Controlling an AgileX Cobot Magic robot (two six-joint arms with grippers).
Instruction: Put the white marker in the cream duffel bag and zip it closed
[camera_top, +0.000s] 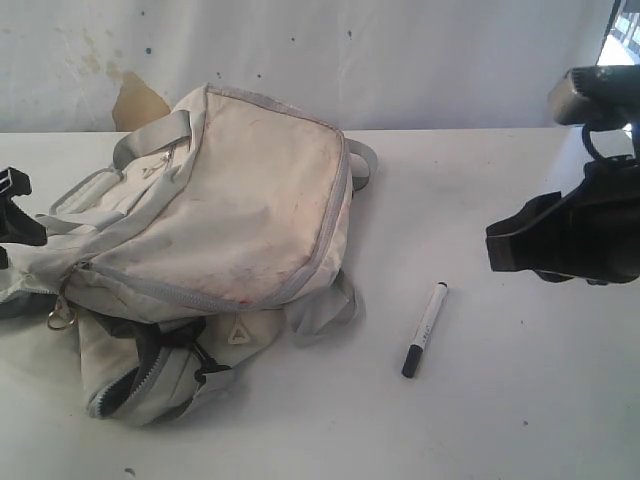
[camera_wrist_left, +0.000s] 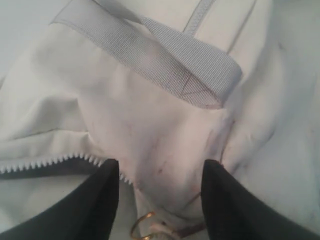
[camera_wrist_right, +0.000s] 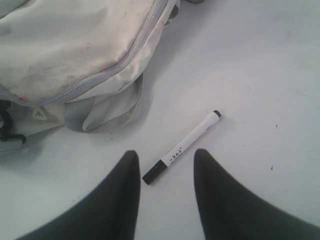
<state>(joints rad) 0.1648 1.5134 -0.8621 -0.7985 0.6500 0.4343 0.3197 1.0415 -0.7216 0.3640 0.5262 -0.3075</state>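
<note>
The marker (camera_top: 425, 330) lies flat on the table (camera_top: 530, 410), right of the bag (camera_top: 230, 220) and clear of it. So nothing is done yet: it must be lifted, dropped in, and the bag zipped shut. Its long axis runs slantwise, black cap toward the near side, the other end pointing back and right. The right gripper (camera_wrist_right: 165, 160) hangs over it, fingers apart and empty. The left gripper (camera_wrist_left: 160, 170) has its fingers apart over the bag's cloth beside a zip; whether they touch it I can't quite tell.
</note>
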